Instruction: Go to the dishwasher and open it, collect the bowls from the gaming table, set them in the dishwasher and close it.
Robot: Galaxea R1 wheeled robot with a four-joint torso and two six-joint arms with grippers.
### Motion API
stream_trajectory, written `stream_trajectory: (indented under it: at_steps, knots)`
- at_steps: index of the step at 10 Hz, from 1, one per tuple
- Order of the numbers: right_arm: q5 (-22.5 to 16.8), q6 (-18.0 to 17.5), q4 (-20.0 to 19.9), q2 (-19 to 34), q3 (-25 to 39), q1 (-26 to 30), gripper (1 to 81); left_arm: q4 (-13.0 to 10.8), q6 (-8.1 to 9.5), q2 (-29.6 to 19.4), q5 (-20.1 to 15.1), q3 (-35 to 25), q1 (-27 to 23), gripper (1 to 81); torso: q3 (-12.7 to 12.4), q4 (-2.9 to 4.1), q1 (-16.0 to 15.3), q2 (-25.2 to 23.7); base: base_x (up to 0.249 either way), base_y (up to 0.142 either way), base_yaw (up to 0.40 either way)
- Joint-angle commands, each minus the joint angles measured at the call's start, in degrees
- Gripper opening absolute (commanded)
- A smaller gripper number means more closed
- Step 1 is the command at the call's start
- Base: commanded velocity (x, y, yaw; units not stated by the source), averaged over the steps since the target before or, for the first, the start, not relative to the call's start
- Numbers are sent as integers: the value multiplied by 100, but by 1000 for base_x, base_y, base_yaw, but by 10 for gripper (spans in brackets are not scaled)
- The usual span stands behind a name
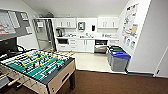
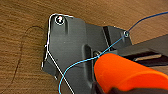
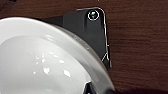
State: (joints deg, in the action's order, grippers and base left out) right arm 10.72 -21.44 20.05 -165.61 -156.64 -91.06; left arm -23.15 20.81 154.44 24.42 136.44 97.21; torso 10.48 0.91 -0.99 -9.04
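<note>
The table-football table (image 1: 37, 67) stands at eight o'clock on brown carpet (image 1: 112, 83). At twelve o'clock, along the far kitchen wall, the dishwasher (image 1: 100, 46) hangs open. Grey bins (image 1: 119, 60) sit at two o'clock. A white bowl (image 3: 42, 62) looms beside the right wrist; whether either gripper is apart or together cannot be told.

Brown carpet (image 1: 105, 83) runs across the near floor and meets pale flooring (image 1: 91, 61) at the kitchenette. White upper cabinets (image 1: 66, 23) hang on the far wall above a counter (image 1: 86, 38) with white lower cabinet doors (image 1: 85, 45) beneath. A grey bin with a blue lid (image 1: 119, 60) sits against the right-hand white wall, posters (image 1: 130, 23) pinned above it. A noticeboard (image 1: 12, 22) hangs on the left wall. A stainless-steel fridge (image 1: 45, 33) stands left of the cabinets. Even, bright light overhead.
</note>
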Motion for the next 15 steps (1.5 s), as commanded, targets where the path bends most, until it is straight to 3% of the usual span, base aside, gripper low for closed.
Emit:
stream_trajectory:
  at_steps: [1, 9, 15]
  knots:
    - [-201, 9, 60, 122, -24, 233, 10, -102, -33, -115, -166, -38, -110, 10, 0, 0, 0, 0, 139, -81, 0]
    - [-201, 9, 60, 131, -24, 225, 10, -102, -33, -115, -165, -38, -118, 10, 0, 0, 0, 2, 139, -78, 0]
    - [-201, 17, 60, 122, -24, 242, 10, -102, -33, -115, -174, -38, -110, 10, 0, 0, 5, 0, 138, 0, 0]
